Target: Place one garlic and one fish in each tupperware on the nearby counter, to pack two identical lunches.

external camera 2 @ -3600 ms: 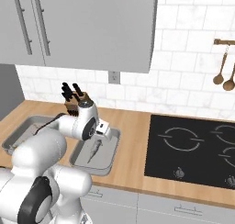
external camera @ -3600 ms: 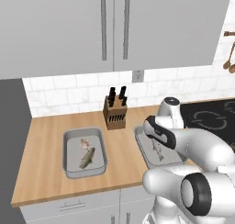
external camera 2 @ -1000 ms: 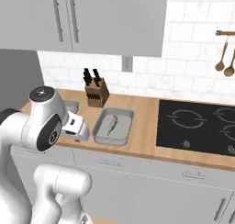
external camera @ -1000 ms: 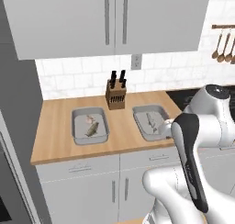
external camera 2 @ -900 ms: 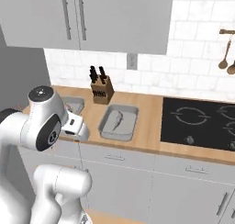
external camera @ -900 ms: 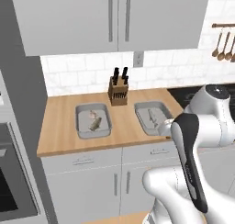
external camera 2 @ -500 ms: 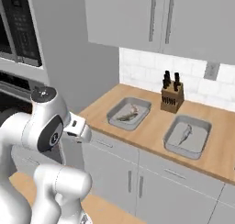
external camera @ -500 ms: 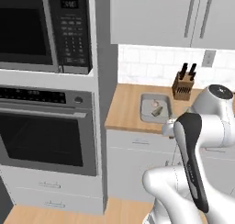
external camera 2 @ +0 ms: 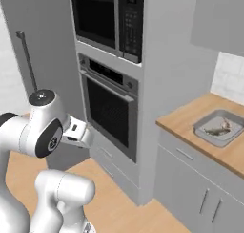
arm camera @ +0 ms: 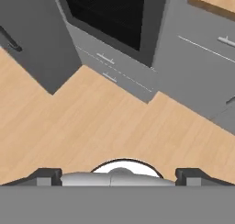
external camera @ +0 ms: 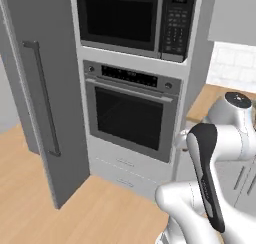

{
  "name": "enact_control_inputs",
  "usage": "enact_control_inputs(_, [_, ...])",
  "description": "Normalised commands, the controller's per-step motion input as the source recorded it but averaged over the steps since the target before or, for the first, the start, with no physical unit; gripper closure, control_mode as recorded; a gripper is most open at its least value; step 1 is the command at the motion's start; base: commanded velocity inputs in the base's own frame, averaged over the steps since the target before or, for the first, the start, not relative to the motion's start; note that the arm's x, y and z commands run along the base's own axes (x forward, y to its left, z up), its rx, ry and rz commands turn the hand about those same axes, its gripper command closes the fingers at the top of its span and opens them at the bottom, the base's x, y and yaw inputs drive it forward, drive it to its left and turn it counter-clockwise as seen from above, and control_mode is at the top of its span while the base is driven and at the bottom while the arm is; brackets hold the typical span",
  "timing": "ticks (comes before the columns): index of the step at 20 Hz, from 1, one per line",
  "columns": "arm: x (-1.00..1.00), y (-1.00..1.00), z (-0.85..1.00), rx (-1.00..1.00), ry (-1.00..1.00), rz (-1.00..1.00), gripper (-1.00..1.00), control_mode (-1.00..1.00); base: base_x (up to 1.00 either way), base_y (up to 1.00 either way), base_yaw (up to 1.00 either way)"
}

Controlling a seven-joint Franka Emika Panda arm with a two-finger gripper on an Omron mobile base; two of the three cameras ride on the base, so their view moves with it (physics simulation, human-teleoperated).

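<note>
One grey tupperware (external camera 2: 205, 131) sits on the wooden counter (external camera 2: 183, 117) at the right edge of the right base view. In it lie a slim fish (external camera 2: 217, 131) and a small pale lump that looks like a garlic (external camera 2: 226, 123). The counter's corner also appears at the far right of the left base view (external camera: 207, 95) and at the top right of the hand view (arm camera: 215, 0). My gripper (arm camera: 118, 175) is open with nothing between its fingertips (arm camera: 43, 175) and points down at the wooden floor, far left of the counter.
A built-in oven (external camera: 132, 118) with a microwave (external camera: 130, 18) above it stands straight ahead. A tall grey unit with a long handle (external camera: 45, 98) projects on the left. Grey drawers (arm camera: 114, 67) sit under the oven. Open wooden floor (external camera: 75, 208) lies in front.
The whole picture has swung left as the base moved: the counter and its containers slid to the right edge, and the oven column came into view. The gripper stays open.
</note>
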Motion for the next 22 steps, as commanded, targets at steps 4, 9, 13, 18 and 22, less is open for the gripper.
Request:
enact_control_inputs(4, [0.0,0.0,0.0,0.0,0.0,0.0,-1.0,1.0,-0.14,1.0,0.58])
enact_control_inputs(9, [0.0,0.0,0.0,0.0,0.0,0.0,-1.0,1.0,0.0,1.0,0.64])
enact_control_inputs(13, [0.0,0.0,0.0,0.0,0.0,0.0,-1.0,1.0,0.0,1.0,0.64])
enact_control_inputs(18, [0.0,0.0,0.0,0.0,0.0,0.0,-1.0,1.0,0.01,0.94,0.64])
enact_control_inputs(22, [0.0,0.0,0.0,0.0,0.0,0.0,-1.0,1.0,0.44,0.62,0.25])
